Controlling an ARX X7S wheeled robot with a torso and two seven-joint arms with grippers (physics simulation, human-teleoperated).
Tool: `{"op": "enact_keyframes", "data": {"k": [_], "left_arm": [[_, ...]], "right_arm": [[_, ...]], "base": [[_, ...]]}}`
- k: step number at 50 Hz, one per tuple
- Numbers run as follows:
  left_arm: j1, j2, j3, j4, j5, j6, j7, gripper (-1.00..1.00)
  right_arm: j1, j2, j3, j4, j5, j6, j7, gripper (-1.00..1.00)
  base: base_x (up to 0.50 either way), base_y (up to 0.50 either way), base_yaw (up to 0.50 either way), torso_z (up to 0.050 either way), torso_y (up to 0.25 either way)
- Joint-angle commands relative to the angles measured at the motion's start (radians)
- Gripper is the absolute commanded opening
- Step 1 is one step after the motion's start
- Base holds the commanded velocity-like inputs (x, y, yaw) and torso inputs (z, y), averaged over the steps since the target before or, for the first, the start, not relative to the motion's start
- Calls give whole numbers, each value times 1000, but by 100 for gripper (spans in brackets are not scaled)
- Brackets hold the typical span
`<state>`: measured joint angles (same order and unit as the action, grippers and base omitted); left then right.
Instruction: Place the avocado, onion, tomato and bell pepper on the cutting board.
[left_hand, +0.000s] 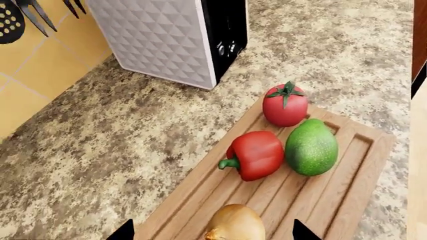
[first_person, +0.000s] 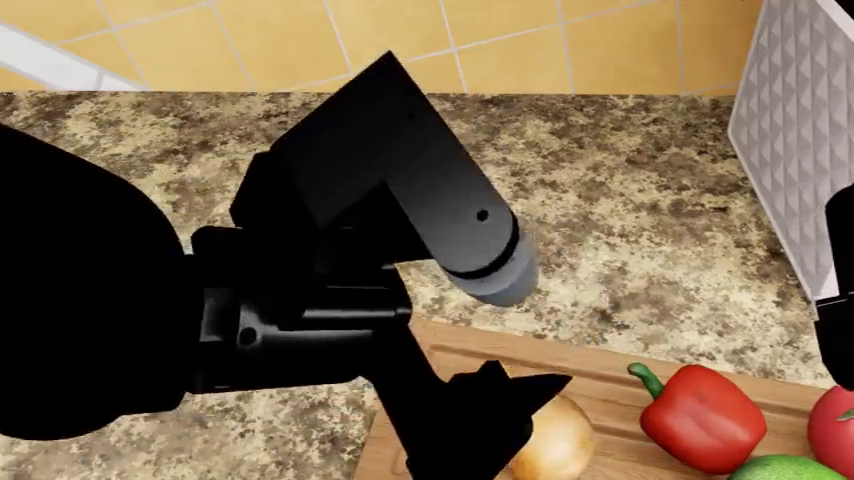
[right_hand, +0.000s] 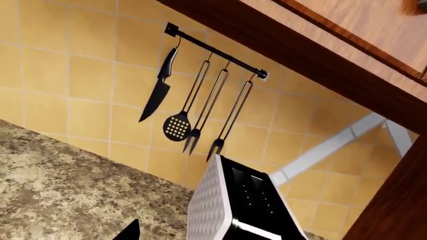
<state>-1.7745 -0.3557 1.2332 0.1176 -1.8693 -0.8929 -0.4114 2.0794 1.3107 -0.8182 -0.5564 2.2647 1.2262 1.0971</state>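
the round yellow-tan onion (left_hand: 235, 223) is seen resting on the grooved light-wood cutting board (left_hand: 347, 185), between the spread tips of the left gripper (left_hand: 212, 231), which grips nothing. the glossy red tomato (left_hand: 285, 104), lobed red bell pepper (left_hand: 255, 154) and smooth green avocado (left_hand: 311, 147) are set farther along the board. the right gripper's state cannot be told.

Onion (first_person: 554, 440), bell pepper (first_person: 699, 417), tomato (first_person: 834, 430), avocado (first_person: 787, 468) all on cutting board (first_person: 601, 385); toaster (first_person: 801, 130) right
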Motion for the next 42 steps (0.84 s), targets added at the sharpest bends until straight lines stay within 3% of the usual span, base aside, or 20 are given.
{"op": "enact_keyframes", "data": {"k": [1,7,18,23,30,38,42], "left_arm": [[-19,-116,-60,107,-3,37,-76,100],[-28,-203,-94,189,61,63,-126,100],[-4,-363,-205,332,-110,173,-242,100],[41,-449,-233,390,-70,219,-288,100],[86,-587,-307,552,-80,313,-372,100],[105,-758,-423,712,-193,462,-454,100],[124,-848,-462,738,-268,508,-420,100]], "right_arm": [[69,1,3,-15,109,4,82,100],[138,-12,-1,-33,213,-6,169,100],[186,16,35,-116,329,-77,232,100],[238,15,58,-166,430,-125,308,100],[270,-57,120,-229,583,-184,466,100],[271,-141,191,-309,575,-301,465,100],[277,-160,212,-300,569,-256,473,100]], "base": [[0,0,0,0,0],[0,0,0,0,0],[0,0,0,0,0],[0,0,0,0,0],[0,0,0,0,0],[0,0,0,0,0],[0,0,0,0,0]]}}
